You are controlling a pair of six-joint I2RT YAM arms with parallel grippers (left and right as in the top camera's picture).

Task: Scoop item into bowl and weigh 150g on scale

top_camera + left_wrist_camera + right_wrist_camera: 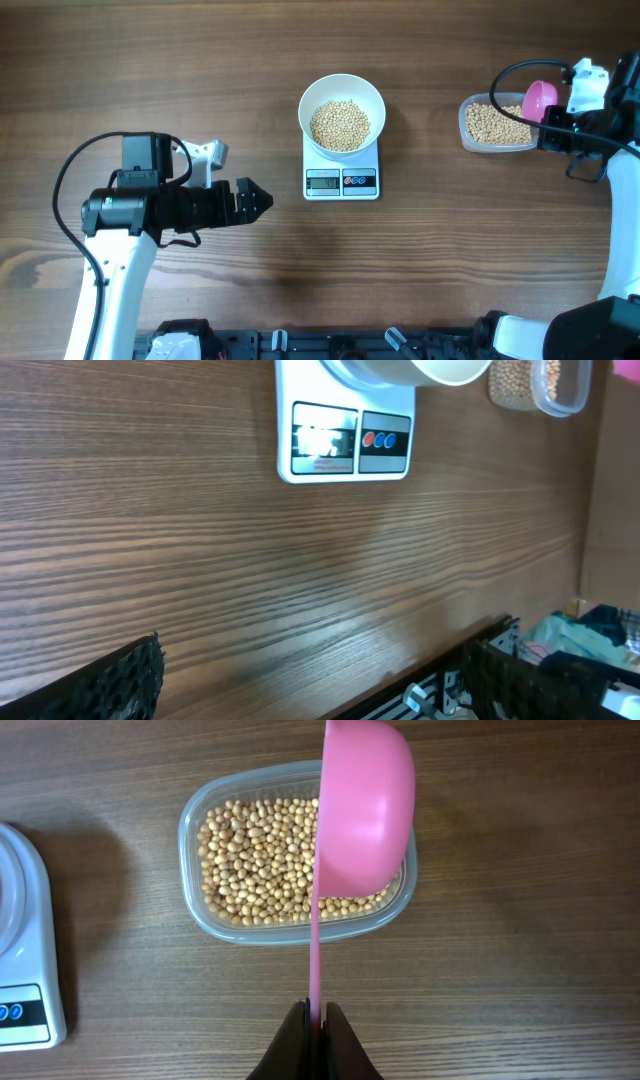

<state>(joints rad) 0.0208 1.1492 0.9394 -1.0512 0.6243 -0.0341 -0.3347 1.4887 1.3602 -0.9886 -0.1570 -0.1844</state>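
Over a clear plastic tub of round tan beans, the right gripper is clenching a glossy pink scoop. The left gripper is gaping.

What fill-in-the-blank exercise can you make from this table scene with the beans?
1. The white bowl of beans sits on the ____.
2. The right end effector is shut on the handle of a ____ scoop.
3. The left end effector stands ____, holding nothing.
Missing words: scale; pink; open.
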